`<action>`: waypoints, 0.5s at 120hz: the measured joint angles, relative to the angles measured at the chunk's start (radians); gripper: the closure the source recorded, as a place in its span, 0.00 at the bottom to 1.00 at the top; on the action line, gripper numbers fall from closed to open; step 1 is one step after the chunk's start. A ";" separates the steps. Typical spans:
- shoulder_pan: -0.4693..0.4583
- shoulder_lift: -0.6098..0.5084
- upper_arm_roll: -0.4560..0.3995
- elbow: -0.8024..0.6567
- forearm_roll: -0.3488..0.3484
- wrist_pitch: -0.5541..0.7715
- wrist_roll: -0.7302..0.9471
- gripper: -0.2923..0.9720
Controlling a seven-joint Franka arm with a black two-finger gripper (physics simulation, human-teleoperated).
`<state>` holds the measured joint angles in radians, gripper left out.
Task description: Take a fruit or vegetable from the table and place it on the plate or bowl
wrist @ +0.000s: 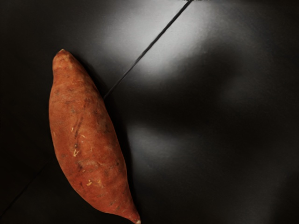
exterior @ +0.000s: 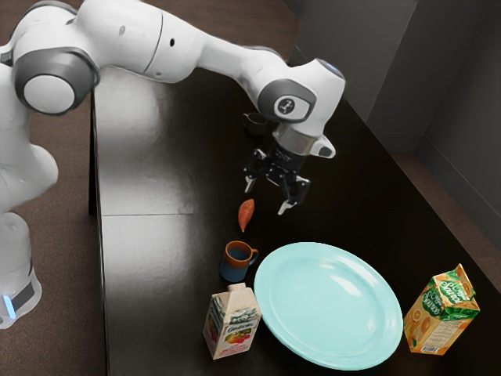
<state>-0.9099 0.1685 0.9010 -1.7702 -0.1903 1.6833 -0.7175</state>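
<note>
The hand [exterior: 268,194] is wide and empty, just beside the sweet potato [exterior: 246,214] on the bench [exterior: 156,157]. It looks stiff and rough-skinned, so I'd pinch across the fat middle, not the tapered tips.

Sweet potato [exterior: 246,215] lies behind mug [exterior: 237,261], beside plate [exterior: 329,304].

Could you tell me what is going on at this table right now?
The robot arm's hand hangs open over the dark table, close to a sweet potato that lies on the tabletop, not yet gripped. The light blue plate has nothing on it. A blue mug and a white carton stand at the plate's side toward the exterior view's left, an orange carton toward its right.
</note>
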 joint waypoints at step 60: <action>-0.120 -0.016 0.150 -0.152 -0.033 0.127 -0.301 0.23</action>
<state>-1.0303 0.1522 1.0514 -1.9225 -0.2229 1.8105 -1.0188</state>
